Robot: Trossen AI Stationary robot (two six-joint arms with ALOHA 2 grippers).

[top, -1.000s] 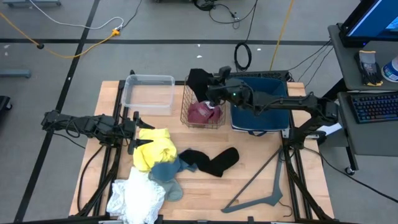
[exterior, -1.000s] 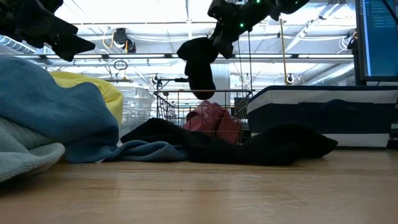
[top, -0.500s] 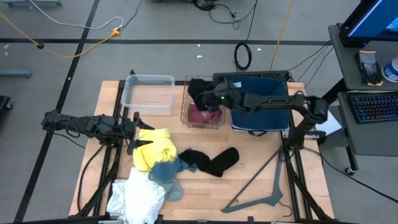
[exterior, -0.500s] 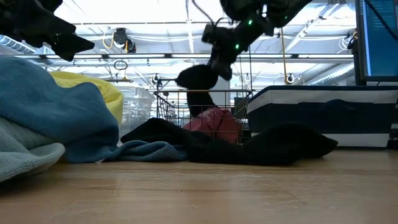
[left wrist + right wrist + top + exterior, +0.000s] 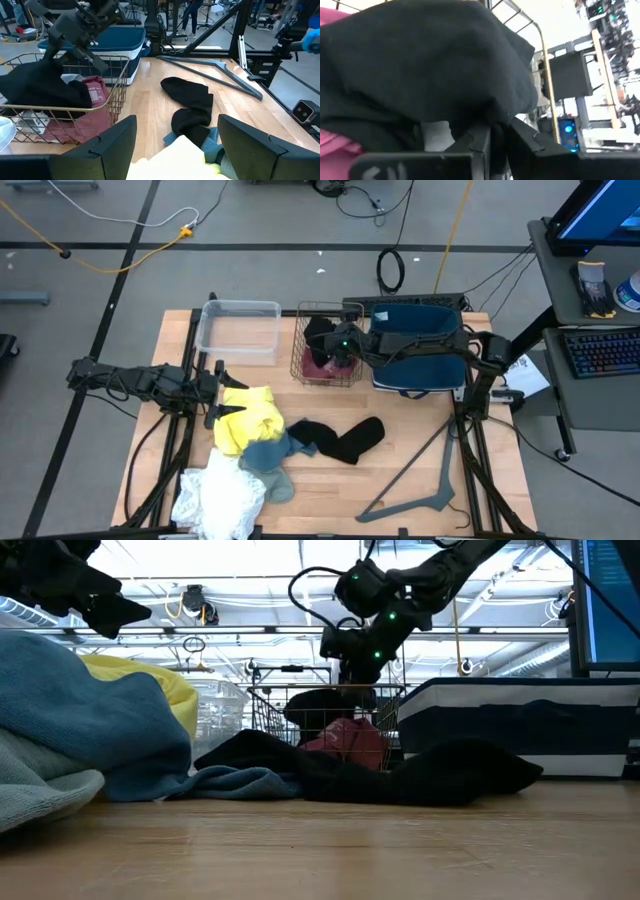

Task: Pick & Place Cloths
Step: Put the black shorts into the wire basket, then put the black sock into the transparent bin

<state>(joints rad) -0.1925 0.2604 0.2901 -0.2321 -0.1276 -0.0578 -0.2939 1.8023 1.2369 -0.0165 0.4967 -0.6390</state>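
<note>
Right pincer has dropped into the wire basket, clenched on the black cloth we now see resting on the maroon-pink cloth. Release looks next. Left pincer waits released beside the yellow cloth.

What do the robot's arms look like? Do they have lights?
Both arms are black and jointed, like skinny metal bones. The right arm has small green lights and a looping black cable. The left gripper has two wide, flat dark fingers.

White cloth cut by edge
</note>
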